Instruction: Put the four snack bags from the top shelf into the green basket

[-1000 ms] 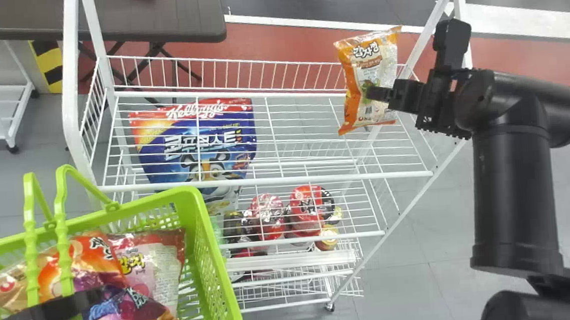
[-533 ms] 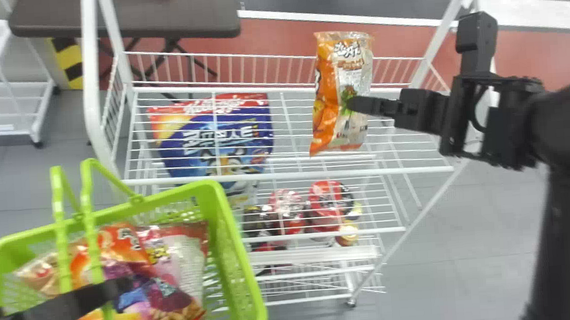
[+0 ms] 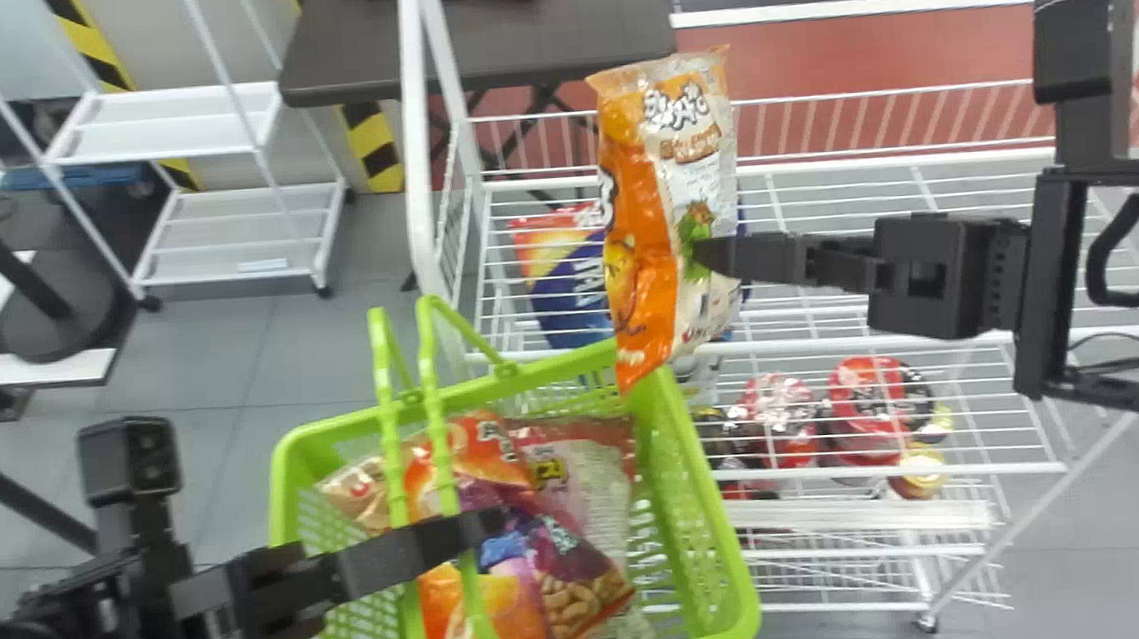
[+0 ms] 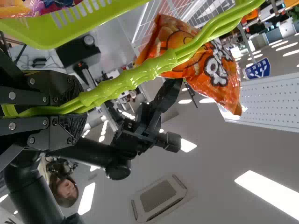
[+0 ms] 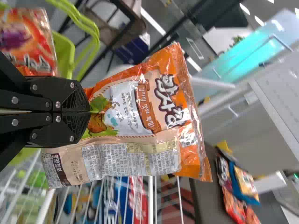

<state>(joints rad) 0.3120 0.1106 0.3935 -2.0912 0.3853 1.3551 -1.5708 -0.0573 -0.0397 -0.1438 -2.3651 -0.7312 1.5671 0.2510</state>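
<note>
Our right gripper (image 3: 715, 252) pinches the orange snack bag (image 3: 656, 193) near the rim of the green basket (image 3: 689, 522); our left gripper (image 4: 70, 108) clenches its handles (image 4: 149, 70). The bag looks light, soft, slippery, its contents crushable: best gripped gently by slack film.
</note>
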